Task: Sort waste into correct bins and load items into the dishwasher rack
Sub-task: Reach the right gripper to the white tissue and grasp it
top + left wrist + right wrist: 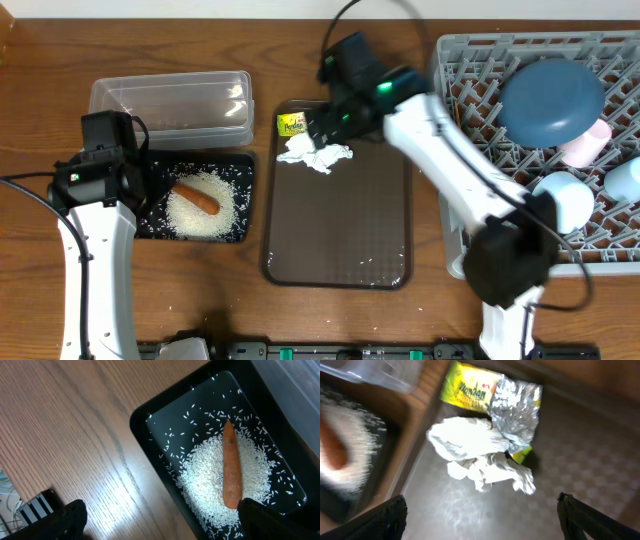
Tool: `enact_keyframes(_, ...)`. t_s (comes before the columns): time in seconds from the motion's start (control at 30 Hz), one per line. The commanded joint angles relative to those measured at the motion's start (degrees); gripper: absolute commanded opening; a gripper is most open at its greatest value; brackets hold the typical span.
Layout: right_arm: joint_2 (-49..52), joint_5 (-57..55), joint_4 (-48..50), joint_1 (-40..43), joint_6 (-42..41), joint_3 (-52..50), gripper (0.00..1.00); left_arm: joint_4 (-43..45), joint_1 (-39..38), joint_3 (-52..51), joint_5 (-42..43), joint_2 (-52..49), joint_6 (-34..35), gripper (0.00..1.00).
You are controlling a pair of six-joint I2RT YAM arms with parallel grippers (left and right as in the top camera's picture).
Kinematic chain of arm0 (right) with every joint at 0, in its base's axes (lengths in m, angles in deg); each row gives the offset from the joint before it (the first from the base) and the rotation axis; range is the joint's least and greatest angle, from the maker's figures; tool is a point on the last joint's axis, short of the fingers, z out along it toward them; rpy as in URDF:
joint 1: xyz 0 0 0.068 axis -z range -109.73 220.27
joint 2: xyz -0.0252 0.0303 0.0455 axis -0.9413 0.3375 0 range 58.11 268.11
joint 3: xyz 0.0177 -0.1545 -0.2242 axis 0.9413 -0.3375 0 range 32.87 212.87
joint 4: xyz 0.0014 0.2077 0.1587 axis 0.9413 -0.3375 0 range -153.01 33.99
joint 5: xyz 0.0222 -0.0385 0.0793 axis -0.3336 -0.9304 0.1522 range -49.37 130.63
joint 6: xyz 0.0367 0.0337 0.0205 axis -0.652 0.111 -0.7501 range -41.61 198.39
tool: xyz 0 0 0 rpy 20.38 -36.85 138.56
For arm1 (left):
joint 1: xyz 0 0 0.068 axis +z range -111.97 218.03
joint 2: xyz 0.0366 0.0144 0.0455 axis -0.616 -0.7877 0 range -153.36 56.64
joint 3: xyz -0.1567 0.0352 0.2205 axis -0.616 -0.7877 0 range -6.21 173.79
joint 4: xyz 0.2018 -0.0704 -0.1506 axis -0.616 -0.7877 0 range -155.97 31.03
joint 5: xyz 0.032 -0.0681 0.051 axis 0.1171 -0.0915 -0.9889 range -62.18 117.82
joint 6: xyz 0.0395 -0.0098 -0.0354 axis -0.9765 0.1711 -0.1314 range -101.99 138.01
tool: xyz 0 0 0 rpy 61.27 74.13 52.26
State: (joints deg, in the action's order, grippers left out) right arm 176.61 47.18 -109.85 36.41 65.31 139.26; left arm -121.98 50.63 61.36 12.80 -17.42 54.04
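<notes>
White rice (200, 212) and an orange carrot stick (196, 197) lie in the black tray (243, 170); both show in the left wrist view, rice (205, 480) and stick (231, 467). Crumpled white tissue (316, 154) and a yellow-green wrapper (291, 124) lie on the brown serving tray (340, 240). In the right wrist view the tissue (480, 452) and wrapper (470, 391) lie ahead of my open right gripper (480, 517). My left gripper (160, 520) is open, above the black tray's left edge (150, 455). The clear tub (170, 105) holds nothing I can see.
The grey dishwasher rack (470, 90) at the right holds a dark-blue bowl (552, 98) upside down, a light-blue bowl (565, 195) and cups.
</notes>
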Motion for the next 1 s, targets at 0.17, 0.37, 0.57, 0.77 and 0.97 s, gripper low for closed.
enact_keyframes(0.17,10.1,-6.6,0.8,-2.5,-6.8,-0.5,0.89,-0.2,0.2,0.7,-0.9,-0.1,0.3,0.98)
enact_keyframes(0.37,12.0,-6.1,0.5,-2.5,-6.8,-0.5,0.40,-0.2,0.2,0.7,-0.9,-0.1,0.3,0.98)
enact_keyframes(0.57,9.0,-5.3,0.1,-2.5,-6.8,-0.4,0.01,-0.2,0.2,0.7,-0.9,-0.1,0.3,0.98)
enact_keyframes(0.77,-0.4,-4.6,-3.4,-1.1,-6.8,-0.3,0.01,-0.2,0.2,0.7,-0.9,-0.1,0.3,0.98)
enact_keyframes(0.97,-9.3,-4.7,-4.1,-0.4,-6.6,-0.3,0.01,-0.2,0.2,0.7,-0.9,-0.1,0.3,0.98)
